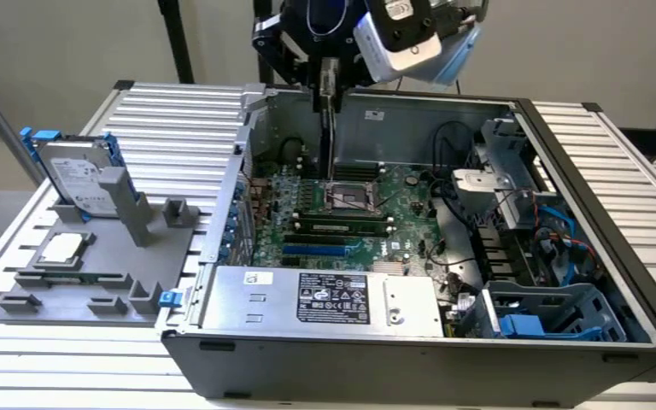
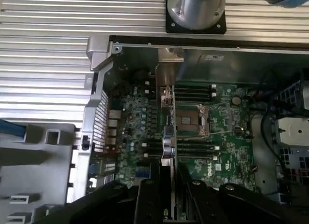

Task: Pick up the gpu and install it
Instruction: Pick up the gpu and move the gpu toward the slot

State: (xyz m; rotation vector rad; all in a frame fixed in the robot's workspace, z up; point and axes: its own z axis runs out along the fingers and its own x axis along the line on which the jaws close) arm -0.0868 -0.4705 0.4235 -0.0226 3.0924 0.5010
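The gpu [image 1: 327,120] hangs edge-on as a thin upright card over the open computer case [image 1: 419,346], above the motherboard [image 1: 402,192] near the CPU socket [image 1: 348,196]. My gripper [image 1: 327,70] is shut on the card's upper end, just above the height of the case's back wall and in front of it. In the wrist view the gpu [image 2: 167,137] runs away from the camera as a narrow strip between the black fingers [image 2: 149,195], its silver metal bracket [image 2: 170,64] at the far end. It hangs clear above the board, apart from the slots.
A grey fixture tray [image 1: 89,282] in the exterior view's left holds a silver hard drive in a blue frame [image 1: 78,175] and a CPU chip [image 1: 61,248]. Inside the case are the power supply [image 1: 317,295], memory sticks [image 1: 334,226], cables [image 1: 499,213] and a blue drive cage [image 1: 545,316].
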